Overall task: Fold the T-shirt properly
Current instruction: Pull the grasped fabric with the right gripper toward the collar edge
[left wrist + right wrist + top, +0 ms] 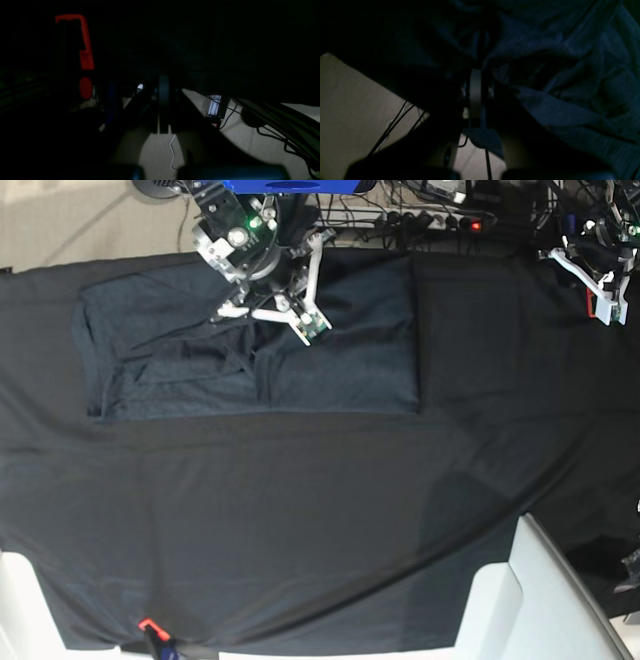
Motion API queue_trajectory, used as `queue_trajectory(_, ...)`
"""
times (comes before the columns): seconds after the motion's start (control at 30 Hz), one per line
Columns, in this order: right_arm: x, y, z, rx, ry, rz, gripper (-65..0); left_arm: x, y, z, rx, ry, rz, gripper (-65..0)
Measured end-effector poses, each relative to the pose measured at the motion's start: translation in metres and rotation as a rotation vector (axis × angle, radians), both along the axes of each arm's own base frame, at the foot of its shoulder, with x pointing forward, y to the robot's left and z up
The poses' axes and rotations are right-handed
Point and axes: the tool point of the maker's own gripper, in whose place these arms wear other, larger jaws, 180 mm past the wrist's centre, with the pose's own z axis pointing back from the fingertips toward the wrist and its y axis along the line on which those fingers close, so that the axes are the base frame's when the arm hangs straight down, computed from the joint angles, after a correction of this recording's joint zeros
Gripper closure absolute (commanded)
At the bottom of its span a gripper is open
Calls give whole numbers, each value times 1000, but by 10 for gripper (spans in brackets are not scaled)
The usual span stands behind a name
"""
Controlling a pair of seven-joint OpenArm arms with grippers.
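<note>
The dark blue-grey T-shirt (pixel 340 350) lies spread on the black tablecloth (pixel 300 520) at the upper left of the base view, with rumpled folds on its left half. My right gripper (pixel 265 315) is down on the shirt near its top edge. In the right wrist view the T-shirt (pixel 570 75) bunches up around the fingertips, and the right gripper (pixel 480 50) is shut on that cloth. My left gripper (pixel 600 292) hangs shut at the table's far right corner, away from the shirt, holding nothing.
Cables and a power strip (pixel 440 220) lie on the floor behind the table's far edge. A white surface (pixel 540 600) rises at the lower right. A small red clamp (pixel 148 624) sits on the near edge. A red piece (pixel 86 50) shows in the dark left wrist view.
</note>
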Motion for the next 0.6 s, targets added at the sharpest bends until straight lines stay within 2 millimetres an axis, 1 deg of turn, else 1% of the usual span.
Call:
queue_trajectory(0.1, -4, -6, 0, -18, 15, -6, -21, 0, 0, 0, 0, 0, 0, 0)
queue_trajectory(0.27, -5, -11, 8, -35, 23, -15, -21, 0, 0, 0, 0, -1, 0, 0)
queue_trajectory(0.47, -8, -27, 16, -78, 59, -60, -24, 6, 1, 1, 2, -13, 0, 0)
queue_trajectory(0.6, -10, -26, 18, -82, 72, -60, -27, 5, 0, 0, -1, -8, 2, 0)
